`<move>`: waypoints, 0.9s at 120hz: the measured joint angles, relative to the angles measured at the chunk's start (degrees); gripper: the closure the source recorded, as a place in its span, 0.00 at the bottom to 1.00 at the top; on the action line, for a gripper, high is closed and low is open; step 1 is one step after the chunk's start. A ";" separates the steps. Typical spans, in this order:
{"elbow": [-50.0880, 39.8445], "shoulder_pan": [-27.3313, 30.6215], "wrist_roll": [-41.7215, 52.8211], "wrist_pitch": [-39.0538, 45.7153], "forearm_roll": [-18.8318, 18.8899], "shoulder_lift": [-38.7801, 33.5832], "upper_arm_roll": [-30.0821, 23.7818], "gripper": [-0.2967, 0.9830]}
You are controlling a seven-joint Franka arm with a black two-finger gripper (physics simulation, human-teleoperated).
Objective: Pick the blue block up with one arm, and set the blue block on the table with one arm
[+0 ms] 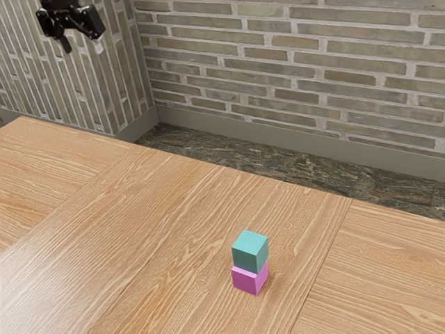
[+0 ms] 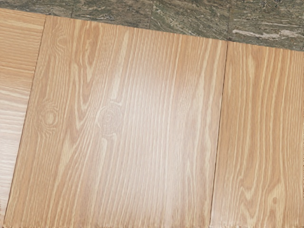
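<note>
High at the exterior view's upper left hangs my black gripper (image 1: 83, 46), its two fingers apart and nothing between them. Far from it, toward the lower middle of the exterior view, the teal-blue block (image 1: 250, 252) rests on top of a pink block (image 1: 248, 280). The pink block stands on the wooden table (image 1: 160, 229). In the wrist view the bare wood of the table (image 2: 128, 128) lies below my hand.
Beyond the table's far edge runs a dark stone floor (image 1: 278, 163), with a brick wall (image 1: 292, 69) behind it. The same floor (image 2: 190, 16) appears past the edge in the wrist view.
</note>
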 joint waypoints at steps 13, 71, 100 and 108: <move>0.03 0.01 0.93 -0.80 0.04 0.04 0.03 0.25; -4.10 -9.94 3.89 2.59 5.55 4.49 0.08 0.25; -4.96 -11.22 2.86 13.85 6.18 18.31 -0.03 0.25; -7.31 -12.46 1.67 16.31 6.46 18.73 -1.90 0.25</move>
